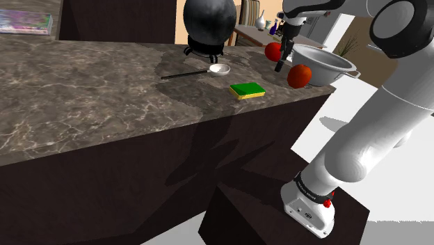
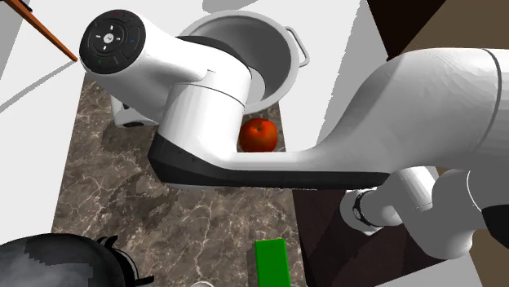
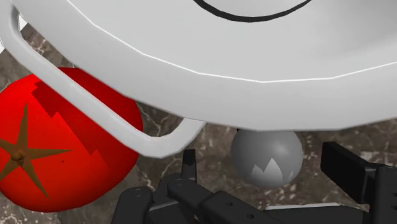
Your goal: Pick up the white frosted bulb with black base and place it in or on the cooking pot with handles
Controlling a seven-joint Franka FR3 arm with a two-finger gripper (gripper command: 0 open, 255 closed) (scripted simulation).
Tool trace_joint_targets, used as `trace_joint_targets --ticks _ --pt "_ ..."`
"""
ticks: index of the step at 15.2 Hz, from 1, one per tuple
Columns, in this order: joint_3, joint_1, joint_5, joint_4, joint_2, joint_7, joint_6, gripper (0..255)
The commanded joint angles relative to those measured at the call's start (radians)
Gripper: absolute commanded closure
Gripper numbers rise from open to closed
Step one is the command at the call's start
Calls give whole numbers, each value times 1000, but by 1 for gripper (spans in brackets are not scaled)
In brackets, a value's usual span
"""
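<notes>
Tomato: on desk, beside pot, by its handle. Pincer: spread, straddling grey bulb without contact; the bulb sits tucked under the pot rim near the desk's corner. Advice: close gently on centre, draw clear of rim before lifting.

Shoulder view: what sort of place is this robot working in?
Most likely a home kitchen: a dark marbled counter carries a grey pot with handles, a red tomato and a green sponge.
</notes>
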Motion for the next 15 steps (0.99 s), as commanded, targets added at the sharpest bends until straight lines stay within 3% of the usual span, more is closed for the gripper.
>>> trace_joint_targets --ticks 1,10,15 --pt "-3 -3 -1 -2 3 0 0 255" --pt "-4 -3 -1 -3 4 0 2 255" --pt "-3 -3 4 65 5 -12 -64 255"
